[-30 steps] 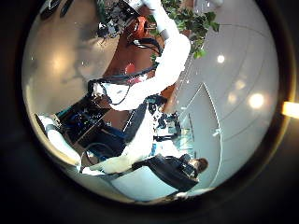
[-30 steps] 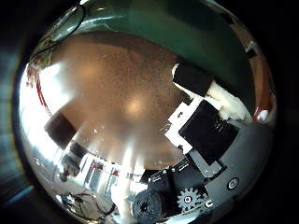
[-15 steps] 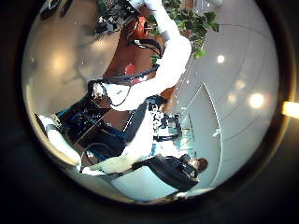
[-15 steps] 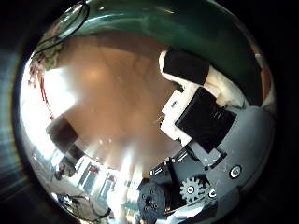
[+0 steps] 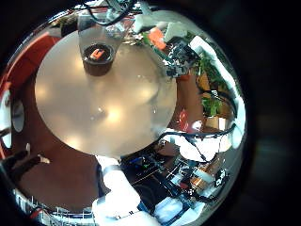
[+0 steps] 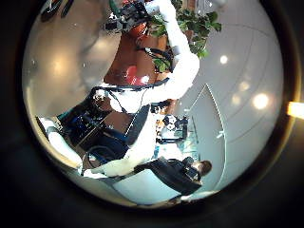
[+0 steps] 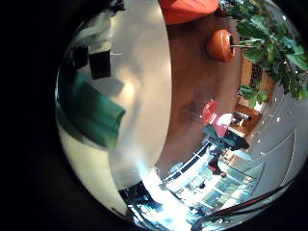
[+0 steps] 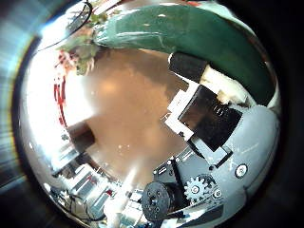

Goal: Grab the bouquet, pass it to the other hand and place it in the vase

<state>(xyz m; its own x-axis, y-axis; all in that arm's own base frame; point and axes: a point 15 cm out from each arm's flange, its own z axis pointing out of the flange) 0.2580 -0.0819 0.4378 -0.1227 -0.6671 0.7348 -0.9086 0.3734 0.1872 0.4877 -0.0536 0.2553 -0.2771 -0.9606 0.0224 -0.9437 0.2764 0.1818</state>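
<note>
Now the right hand has the green bouquet wrap closer against its fingers than before; grip unclear. Left hand's fingers unseen, above the round table.

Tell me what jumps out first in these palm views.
The round table fills the left little finger side view, with a dark vase standing near its far edge. Beside the table there, a hand shows by something orange, too small to identify. In the right thumb side view a long green form, probably the bouquet, lies close across the palm's own black and white fingers, though whether they grip it is unclear.
</note>
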